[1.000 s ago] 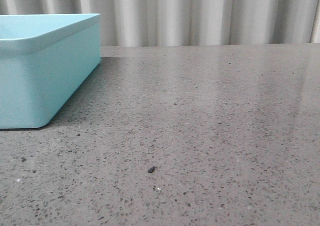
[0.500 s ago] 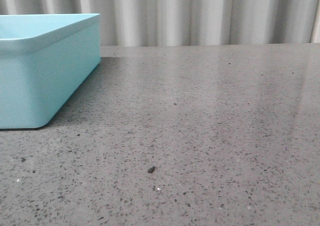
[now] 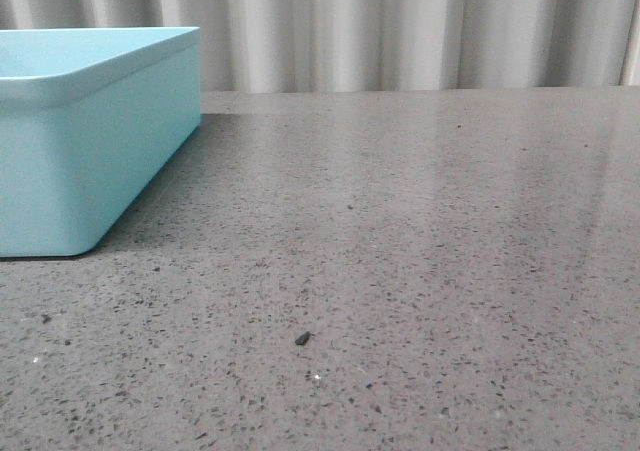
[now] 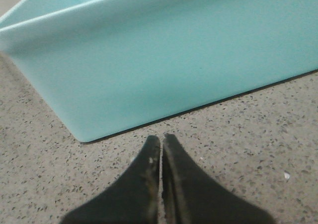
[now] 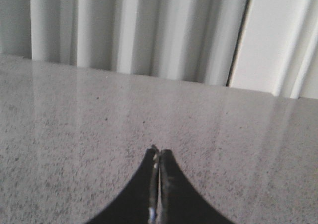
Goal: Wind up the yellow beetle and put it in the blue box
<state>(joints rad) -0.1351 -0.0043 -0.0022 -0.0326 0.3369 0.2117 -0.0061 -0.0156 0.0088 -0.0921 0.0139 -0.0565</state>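
Left gripper: jaws pressed together, nothing held, tips low over grey speckled table. Blue box just beyond tips, near wall facing them, not touching. Right gripper: jaws closed too, empty, only bare tabletop and white curtain ahead. Yellow beetle nowhere visible, maybe hidden.

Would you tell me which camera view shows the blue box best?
The front view: the blue box shows its rolled rim, two outer walls and a rounded corner, though the frame's left edge crops it. The left wrist view shows mainly one wall and a corner, beyond the shut left gripper. The right wrist view shows none of it.
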